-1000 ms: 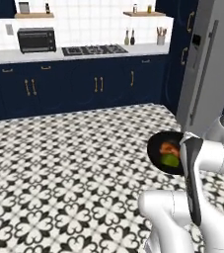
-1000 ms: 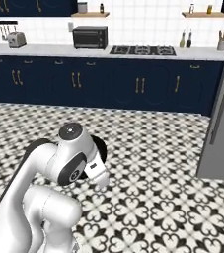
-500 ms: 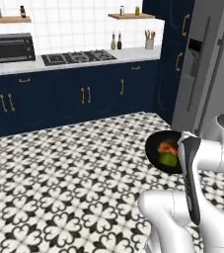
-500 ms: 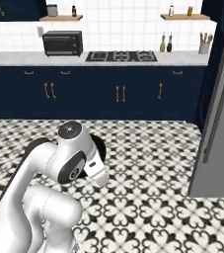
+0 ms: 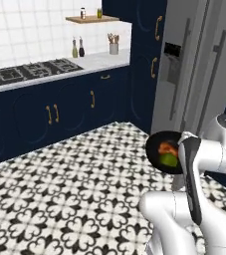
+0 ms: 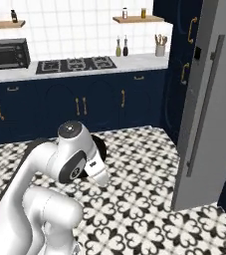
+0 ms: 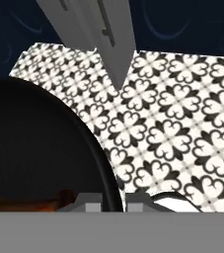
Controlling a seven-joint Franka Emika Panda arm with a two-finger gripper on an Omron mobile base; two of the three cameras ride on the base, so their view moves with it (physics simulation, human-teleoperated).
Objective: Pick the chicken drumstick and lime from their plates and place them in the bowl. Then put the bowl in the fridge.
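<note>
The glossy black bowl [image 5: 156,149] hangs in the air in front of the arm, above the tiled floor. Inside it lie the reddish-brown chicken drumstick [image 5: 165,147] and the green lime [image 5: 170,160]. In the hand view my gripper [image 7: 112,201] is shut on the bowl's rim [image 7: 103,168], one tip inside and one outside. A strip of the drumstick [image 7: 32,200] shows at the bowl's bottom there. The tall grey fridge [image 5: 191,69] stands just beyond the bowl, one door open; it is also at the right [image 6: 206,99]. The plates are out of view.
Navy cabinets [image 5: 69,107] with gold handles run along the back wall under a white counter with a gas hob [image 5: 32,69]. A toaster oven [image 6: 5,54] sits on the counter. Patterned floor tiles [image 5: 79,199] lie open between me and the fridge.
The whole picture has shifted: the base has turned and the fridge now stands larger and closer. The bowl stays held in the same place against the arm.
</note>
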